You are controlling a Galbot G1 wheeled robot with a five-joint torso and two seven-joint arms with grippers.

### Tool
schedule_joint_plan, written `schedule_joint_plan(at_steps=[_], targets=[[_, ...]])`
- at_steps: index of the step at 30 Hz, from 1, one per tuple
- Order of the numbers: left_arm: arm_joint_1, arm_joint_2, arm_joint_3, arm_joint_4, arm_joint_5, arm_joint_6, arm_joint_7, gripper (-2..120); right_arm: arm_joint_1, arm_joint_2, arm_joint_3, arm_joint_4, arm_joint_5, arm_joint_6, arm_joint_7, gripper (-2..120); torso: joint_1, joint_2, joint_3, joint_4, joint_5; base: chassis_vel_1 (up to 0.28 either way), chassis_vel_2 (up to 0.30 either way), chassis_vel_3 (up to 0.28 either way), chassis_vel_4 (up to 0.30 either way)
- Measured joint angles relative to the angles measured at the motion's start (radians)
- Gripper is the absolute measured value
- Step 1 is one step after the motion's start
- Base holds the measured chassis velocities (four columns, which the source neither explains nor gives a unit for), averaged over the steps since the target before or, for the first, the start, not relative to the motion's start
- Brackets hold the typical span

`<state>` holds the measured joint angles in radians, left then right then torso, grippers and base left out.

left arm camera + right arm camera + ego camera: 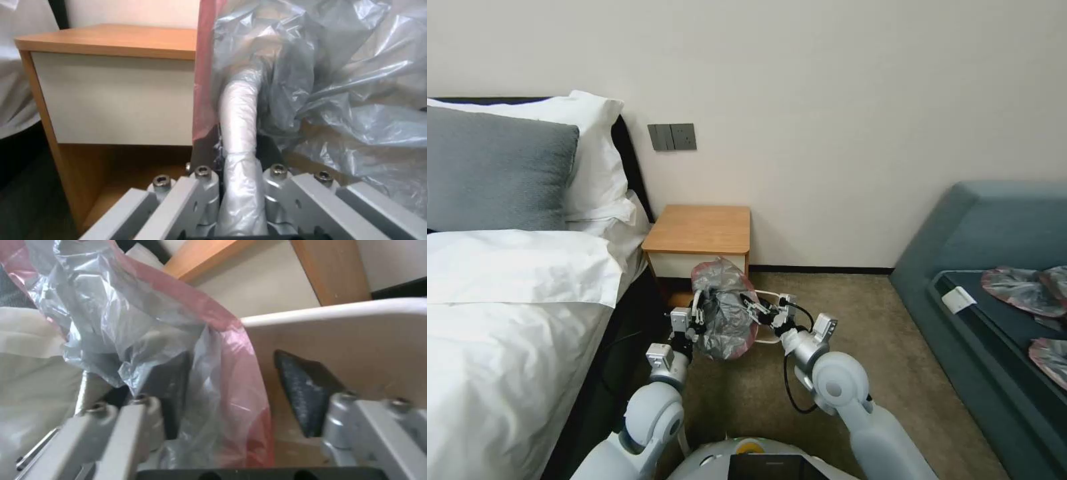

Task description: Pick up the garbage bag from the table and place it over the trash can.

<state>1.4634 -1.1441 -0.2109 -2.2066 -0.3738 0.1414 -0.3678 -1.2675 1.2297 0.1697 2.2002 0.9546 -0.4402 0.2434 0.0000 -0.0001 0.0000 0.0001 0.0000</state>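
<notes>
White bed (507, 320), grey pillow (494, 170), blue sofa (994, 267).

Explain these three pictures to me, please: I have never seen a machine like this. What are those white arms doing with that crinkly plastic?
It is a wheeled robot with two arms. The wide picture comes from a camera on its head, looking down; the other two come from cameras on its wrists. Both arms reach toward the small table, a nightstand between the bed and a sofa. Between them they hold the garbage bag, grey with a pink rim, in front of the nightstand. The left gripper is clamped around a rim covered in plastic film. The right gripper stands open, with the bag's pink edge draped between its fingers, beside the cream rim of the trash can.
</notes>
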Motion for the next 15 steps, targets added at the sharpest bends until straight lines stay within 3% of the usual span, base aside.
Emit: schedule_joint_plan(at_steps=[10,15], targets=[[0.001,-0.001,-0.002,-0.004,-0.009,0.002,0.001,5,-0.015,0.003,0.001,0.017,-0.012,0.006,-0.004,10,0.0,0.0,0.0,-0.0001,0.0,0.0,0.0,0.0,0.0],[0.004,-0.004,-0.002,-0.005,-0.026,0.015,0.0,5,-0.027,0.001,0.005,0.051,-0.018,0.012,-0.006,0,0.0,0.0,0.0,0.0,0.0,0.0,0.0,0.0,0.0]])
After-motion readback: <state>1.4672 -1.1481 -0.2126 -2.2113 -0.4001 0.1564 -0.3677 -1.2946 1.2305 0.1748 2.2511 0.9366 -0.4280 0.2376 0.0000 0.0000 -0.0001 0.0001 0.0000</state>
